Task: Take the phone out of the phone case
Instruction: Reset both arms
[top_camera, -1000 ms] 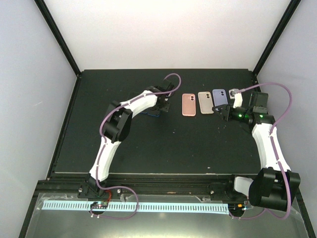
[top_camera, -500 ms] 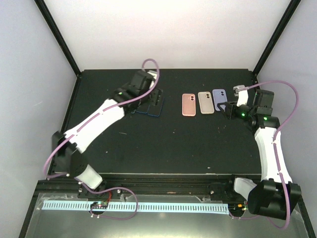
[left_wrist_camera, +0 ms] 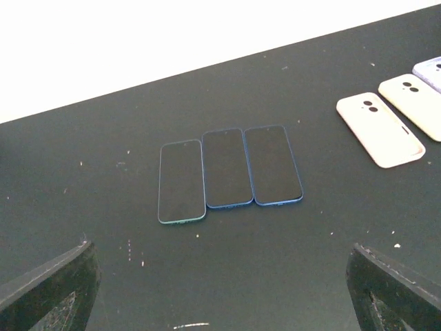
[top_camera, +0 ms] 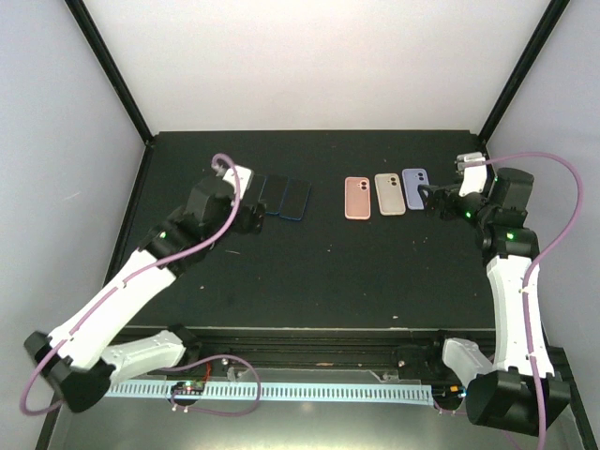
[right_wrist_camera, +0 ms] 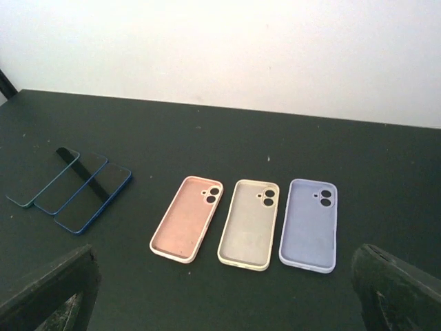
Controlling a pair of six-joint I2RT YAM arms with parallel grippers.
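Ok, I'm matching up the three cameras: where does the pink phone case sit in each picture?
Top external: pink phone case lies just right of centre, in the upper half.
Left wrist: it is at the right edge, above the middle.
Right wrist: it is in the lower middle, slightly left.
Shared landmark: the row of three phones, to its left in every view.

My left arm point(top_camera: 122, 295) stretches forward on a slant, left gripper point(top_camera: 247, 219) wide apart and empty. My right arm point(top_camera: 511, 281) stands extended, wrist bent inward, right gripper point(top_camera: 433, 199) wide apart, empty too.
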